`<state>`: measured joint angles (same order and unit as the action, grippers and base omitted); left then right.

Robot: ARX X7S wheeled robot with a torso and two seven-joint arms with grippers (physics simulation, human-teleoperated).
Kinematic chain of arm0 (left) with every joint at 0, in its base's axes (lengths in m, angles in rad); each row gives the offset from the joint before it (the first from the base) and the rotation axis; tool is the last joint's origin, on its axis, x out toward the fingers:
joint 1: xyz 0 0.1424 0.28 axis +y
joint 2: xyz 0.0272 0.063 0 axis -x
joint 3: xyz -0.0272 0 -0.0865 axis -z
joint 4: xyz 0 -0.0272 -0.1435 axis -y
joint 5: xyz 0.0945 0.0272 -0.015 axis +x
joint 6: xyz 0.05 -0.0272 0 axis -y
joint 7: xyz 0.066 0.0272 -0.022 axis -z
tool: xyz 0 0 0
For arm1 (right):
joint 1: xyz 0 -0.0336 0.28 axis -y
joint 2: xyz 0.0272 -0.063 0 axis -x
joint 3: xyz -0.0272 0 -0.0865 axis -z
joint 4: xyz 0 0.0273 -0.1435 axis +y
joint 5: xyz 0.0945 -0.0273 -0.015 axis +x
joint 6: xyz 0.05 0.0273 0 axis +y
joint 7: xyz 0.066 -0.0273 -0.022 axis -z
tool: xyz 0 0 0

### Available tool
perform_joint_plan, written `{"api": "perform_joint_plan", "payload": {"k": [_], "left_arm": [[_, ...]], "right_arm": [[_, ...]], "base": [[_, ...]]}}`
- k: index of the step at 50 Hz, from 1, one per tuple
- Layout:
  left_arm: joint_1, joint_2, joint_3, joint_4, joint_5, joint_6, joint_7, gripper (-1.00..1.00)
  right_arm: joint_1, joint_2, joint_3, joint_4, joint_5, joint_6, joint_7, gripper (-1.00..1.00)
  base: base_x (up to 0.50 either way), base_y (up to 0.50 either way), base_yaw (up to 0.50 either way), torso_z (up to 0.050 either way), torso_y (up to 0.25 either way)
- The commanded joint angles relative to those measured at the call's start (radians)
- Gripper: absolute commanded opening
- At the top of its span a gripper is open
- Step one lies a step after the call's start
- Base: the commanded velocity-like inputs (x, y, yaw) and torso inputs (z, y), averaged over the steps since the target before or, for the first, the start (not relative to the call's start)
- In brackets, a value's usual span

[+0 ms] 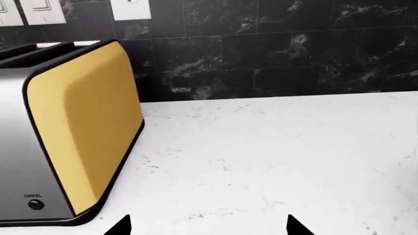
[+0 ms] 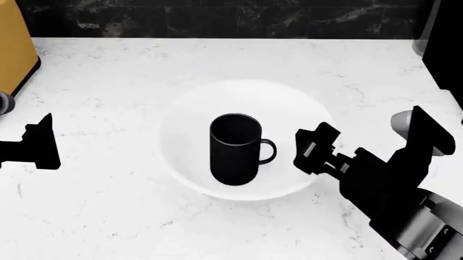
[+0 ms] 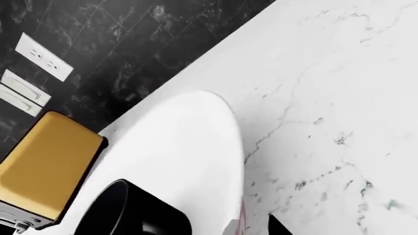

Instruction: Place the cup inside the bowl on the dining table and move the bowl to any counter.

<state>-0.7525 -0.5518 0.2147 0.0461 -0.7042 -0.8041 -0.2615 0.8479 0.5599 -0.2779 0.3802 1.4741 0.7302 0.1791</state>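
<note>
The black cup (image 2: pixel 235 149) stands upright inside the white bowl (image 2: pixel 188 114), handle toward my right arm. The bowl rests on the grey-veined marble counter (image 2: pixel 108 216). My right gripper (image 2: pixel 315 149) is at the bowl's right rim, its jaws astride the rim with a gap, open. In the right wrist view the bowl (image 3: pixel 189 147) and the cup (image 3: pixel 130 210) lie close by my right gripper (image 3: pixel 255 228). My left gripper (image 2: pixel 40 146) is open and empty over bare counter left of the bowl; it also shows in the left wrist view (image 1: pixel 209 230). The dining table is out of view.
A yellow-sided toaster (image 1: pixel 85 132) stands on the counter at the back left, also in the head view (image 2: pixel 14 49). A black marbled wall (image 1: pixel 294 44) with outlets backs the counter. A dark object (image 2: pixel 441 43) stands at the far right edge.
</note>
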Motion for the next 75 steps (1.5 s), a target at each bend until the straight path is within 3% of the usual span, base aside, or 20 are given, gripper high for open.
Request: {"api": "perform_joint_plan", "payload": {"k": [1,13,21,35,50,75], "left_arm": [[0.0,0.0,0.002,-0.001,-0.001,0.002,0.001,1.0],[-0.015,0.005,0.004,0.004,-0.006,-0.008,-0.006,1.0],[-0.026,0.004,0.005,-0.001,-0.008,-0.009,-0.002,1.0],[-0.035,-0.003,0.021,0.071,0.015,-0.037,-0.064,1.0],[-0.103,-0.023,-0.016,0.19,-0.053,-0.156,-0.13,1.0],[-0.417,0.03,0.042,0.067,-0.073,-0.282,-0.103,1.0]], "right_arm": [[0.036,0.02,0.003,-0.05,0.007,0.013,0.032,1.0],[0.082,0.054,0.005,-0.114,-0.015,0.017,0.096,1.0],[0.121,0.102,-0.043,-0.203,-0.127,0.004,0.111,1.0],[0.094,0.211,-0.227,-0.453,-0.515,-0.125,0.058,1.0],[0.088,0.237,-0.179,-0.528,-0.478,-0.144,0.085,1.0],[0.044,0.225,-0.17,-0.522,-0.557,-0.269,0.051,1.0]], "base": [[0.0,0.0,0.0,0.0,0.0],[0.0,0.0,0.0,0.0,0.0],[0.0,0.0,0.0,0.0,0.0],[0.0,0.0,0.0,0.0,0.0],[0.0,0.0,0.0,0.0,0.0],[0.0,0.0,0.0,0.0,0.0]]}}
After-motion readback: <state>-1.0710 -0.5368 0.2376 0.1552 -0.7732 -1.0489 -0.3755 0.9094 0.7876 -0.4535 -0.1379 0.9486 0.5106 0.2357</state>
